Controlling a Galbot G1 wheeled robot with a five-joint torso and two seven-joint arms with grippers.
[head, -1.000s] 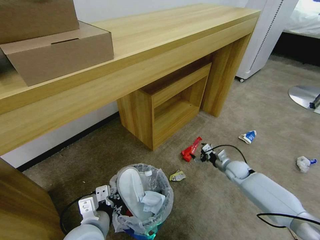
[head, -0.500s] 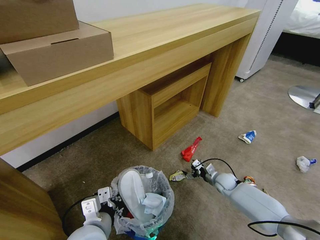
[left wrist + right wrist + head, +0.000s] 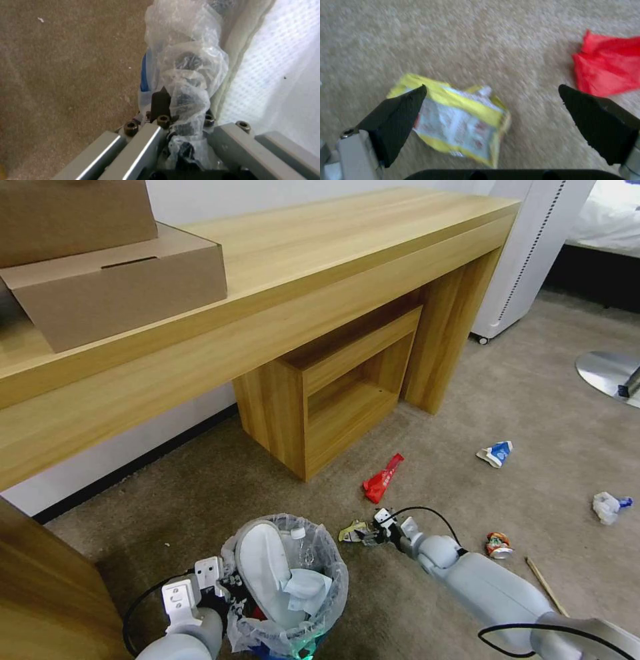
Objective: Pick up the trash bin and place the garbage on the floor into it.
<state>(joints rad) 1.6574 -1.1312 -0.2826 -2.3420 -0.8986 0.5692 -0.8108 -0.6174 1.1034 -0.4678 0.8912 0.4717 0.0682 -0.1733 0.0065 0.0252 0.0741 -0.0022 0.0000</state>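
Observation:
The trash bin (image 3: 335,570), lined with crinkled clear plastic, holds a white slipper (image 3: 261,563), a small bottle and white paper. My left gripper (image 3: 225,585) is shut on the bin's near rim; in the left wrist view its gripper (image 3: 176,105) pinches the bag-covered rim (image 3: 186,75). My right gripper (image 3: 369,532) hangs open just over a yellow wrapper (image 3: 352,531) on the floor (image 3: 427,440). The right wrist view shows its black fingers (image 3: 400,117) spread, with the yellow wrapper (image 3: 460,120) near one of them. A red wrapper (image 3: 382,480) lies just beyond.
More garbage lies to the right: a blue-white carton (image 3: 496,453), a crushed can (image 3: 498,545), crumpled white paper (image 3: 607,507) and a wooden stick (image 3: 545,577). A wooden desk (image 3: 320,267) with a low shelf unit (image 3: 333,393) stands ahead. A chair base (image 3: 610,373) is at far right.
My right gripper has drawn back from the red wrapper toward the bin and now hovers over the yellow wrapper. The can and stick have come into sight.

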